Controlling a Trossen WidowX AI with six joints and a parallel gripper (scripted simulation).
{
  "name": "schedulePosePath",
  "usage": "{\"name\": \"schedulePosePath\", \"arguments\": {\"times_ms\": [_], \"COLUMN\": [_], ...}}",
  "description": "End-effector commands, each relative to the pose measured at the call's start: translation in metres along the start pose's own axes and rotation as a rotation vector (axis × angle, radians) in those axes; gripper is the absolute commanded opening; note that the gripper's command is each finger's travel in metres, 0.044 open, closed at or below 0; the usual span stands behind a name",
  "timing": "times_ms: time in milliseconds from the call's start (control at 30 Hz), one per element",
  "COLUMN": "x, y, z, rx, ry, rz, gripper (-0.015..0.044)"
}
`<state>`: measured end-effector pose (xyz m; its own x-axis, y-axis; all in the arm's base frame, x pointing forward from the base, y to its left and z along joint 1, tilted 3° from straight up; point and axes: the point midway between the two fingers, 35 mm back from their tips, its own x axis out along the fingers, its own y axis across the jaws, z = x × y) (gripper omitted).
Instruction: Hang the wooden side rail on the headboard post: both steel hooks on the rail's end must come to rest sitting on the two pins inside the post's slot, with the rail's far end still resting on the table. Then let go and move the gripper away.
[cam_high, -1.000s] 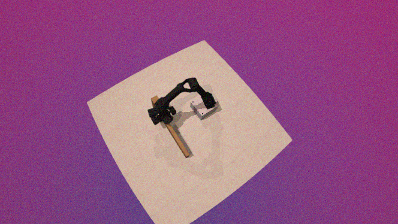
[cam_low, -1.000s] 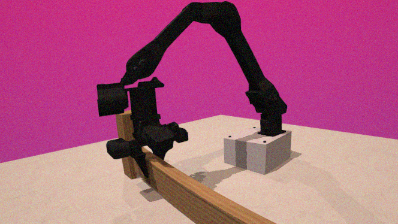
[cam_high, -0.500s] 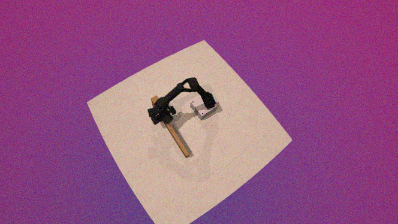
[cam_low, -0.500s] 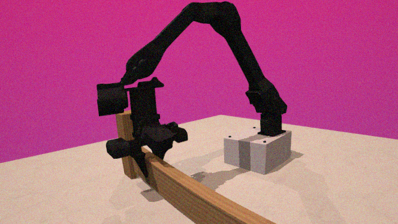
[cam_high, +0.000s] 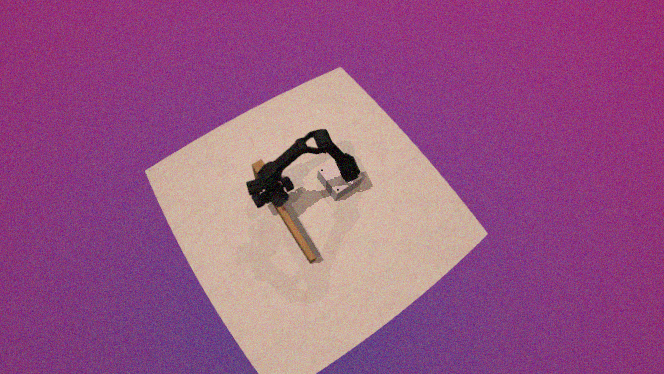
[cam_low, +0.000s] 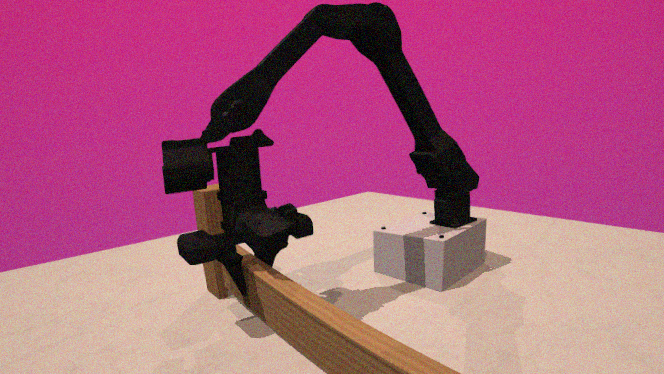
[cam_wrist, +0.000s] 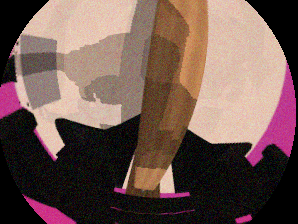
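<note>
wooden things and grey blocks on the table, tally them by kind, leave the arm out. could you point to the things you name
Wooden rail (cam_high: 296, 232) (cam_low: 320, 305) (cam_wrist: 197, 55): 1
Wooden post (cam_high: 257, 164) (cam_low: 207, 212): 1
Grey block (cam_high: 327, 180) (cam_low: 464, 257) (cam_wrist: 42, 87): 1
Total: 3

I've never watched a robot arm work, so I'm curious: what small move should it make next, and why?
Probably a slight, slow lowering, grip kept: the black gripper is closed on the long brown wooden rail beside the upright wooden post, but no view shows hooks seated.
</note>
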<state>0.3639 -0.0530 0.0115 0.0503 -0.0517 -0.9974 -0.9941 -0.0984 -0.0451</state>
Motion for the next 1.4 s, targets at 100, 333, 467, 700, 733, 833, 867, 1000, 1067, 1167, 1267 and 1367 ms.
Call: {"name": "schedulePosePath", "arguments": {"times_ms": [100, 333, 467, 700, 733, 833, 867, 1000, 1067, 1167, 1267, 1367], "x": [-0.0021, -0.0030, -0.0032, -0.0030, -0.0029, -0.0025, -0.0024, -0.0019, -0.0017, -0.0014, -0.0011, -0.0007], "y": [-0.0017, -0.0025, -0.0030, -0.0032, -0.0031, -0.0027, -0.0026, -0.0022, -0.0021, -0.0019, -0.0016, -0.0012], "z": [-0.0015, -0.0023, -0.0027, -0.0035, -0.0036, -0.0040, -0.0041, -0.0046, -0.0048, -0.0051, -0.0055, -0.0059], "rx": [-0.003, -0.003, -0.003, -0.003, -0.003, -0.003, -0.003, -0.003, -0.003, -0.003, -0.003, -0.003], "ry": [0.003, 0.003, 0.003, 0.003, 0.003, 0.003, 0.003, 0.003, 0.003, 0.003, 0.003, 0.003], "rz": [-0.004, -0.004, -0.004, -0.004, -0.004, -0.004, -0.004, -0.004, -0.004, -0.004, -0.004, -0.004], "gripper": [0.0000, 0.0000, 0.0000, 0.0000, 0.0000, 0.0000, 0.0000, 0.0000, 0.0000, 0.0000, 0.0000, 0.0000]}}
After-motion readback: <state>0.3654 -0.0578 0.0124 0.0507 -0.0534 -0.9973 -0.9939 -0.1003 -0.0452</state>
